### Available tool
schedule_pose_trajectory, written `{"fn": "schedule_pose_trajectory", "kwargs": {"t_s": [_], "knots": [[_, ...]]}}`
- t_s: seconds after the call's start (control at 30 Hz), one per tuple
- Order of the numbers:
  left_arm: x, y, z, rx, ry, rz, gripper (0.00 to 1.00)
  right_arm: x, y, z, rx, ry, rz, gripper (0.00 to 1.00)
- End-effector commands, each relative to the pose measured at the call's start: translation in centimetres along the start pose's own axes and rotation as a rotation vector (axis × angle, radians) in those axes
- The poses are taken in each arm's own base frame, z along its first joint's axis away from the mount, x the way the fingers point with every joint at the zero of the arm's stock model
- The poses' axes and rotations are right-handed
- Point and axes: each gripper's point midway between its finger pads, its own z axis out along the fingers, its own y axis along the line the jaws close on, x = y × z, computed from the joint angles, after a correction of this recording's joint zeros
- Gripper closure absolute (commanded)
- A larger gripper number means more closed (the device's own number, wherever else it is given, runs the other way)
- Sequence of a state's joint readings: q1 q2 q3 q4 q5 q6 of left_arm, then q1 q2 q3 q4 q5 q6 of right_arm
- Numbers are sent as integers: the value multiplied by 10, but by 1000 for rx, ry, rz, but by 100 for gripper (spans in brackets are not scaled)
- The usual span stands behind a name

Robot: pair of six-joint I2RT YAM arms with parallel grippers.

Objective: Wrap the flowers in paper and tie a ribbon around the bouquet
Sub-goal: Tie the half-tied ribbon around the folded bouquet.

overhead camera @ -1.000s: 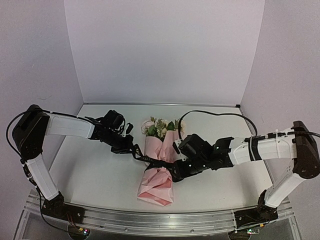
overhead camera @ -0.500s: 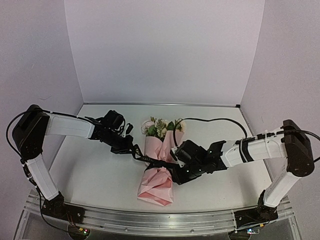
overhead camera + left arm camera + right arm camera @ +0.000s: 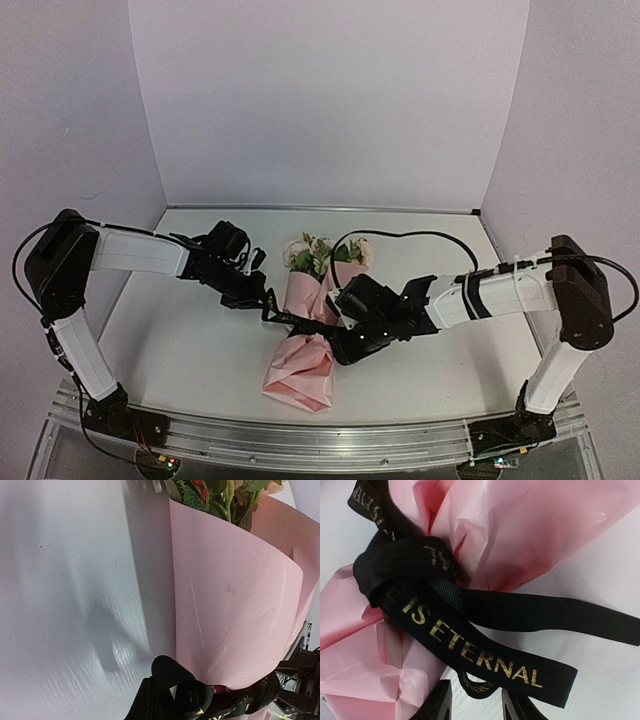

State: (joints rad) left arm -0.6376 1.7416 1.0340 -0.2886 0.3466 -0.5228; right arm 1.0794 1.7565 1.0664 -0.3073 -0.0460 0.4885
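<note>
The bouquet lies mid-table: flowers at the far end, pink paper flaring toward me. The black ribbon is knotted round its waist. My left gripper sits just left of the waist, shut on a ribbon loop beside the paper cone; leaves show at its mouth. My right gripper is at the bouquet's right side. In its wrist view the fingertips stand apart below the gold-lettered ribbon tail, with a small ribbon curl between them; the knot cinches the paper.
The white table is walled on three sides. An aluminium rail runs along its near edge. The right arm's black cable arcs over the table and the flowers' right side.
My right arm has moved left, closer against the bouquet. The bouquet's lower paper end has swung a little to the left. The left arm has stayed put.
</note>
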Motion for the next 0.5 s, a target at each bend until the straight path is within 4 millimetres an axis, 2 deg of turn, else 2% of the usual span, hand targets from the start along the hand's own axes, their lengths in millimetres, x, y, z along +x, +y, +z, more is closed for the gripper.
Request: {"fn": "schedule_pose_trajectory", "kwargs": {"t_s": [0.0,0.1,0.23,0.47], "knots": [[-18,-13,-7,25,-40,27,100,-9,9,4,-4,-10,-27,69],[-17,-12,-6,25,-39,23,100,-11,9,6,0,-10,-22,78],[-16,-3,-6,-10,-46,2,100,-11,7,8,16,-14,-1,100],[-13,31,-7,-80,-54,-82,100,0,-27,-10,169,-9,68,100]]}}
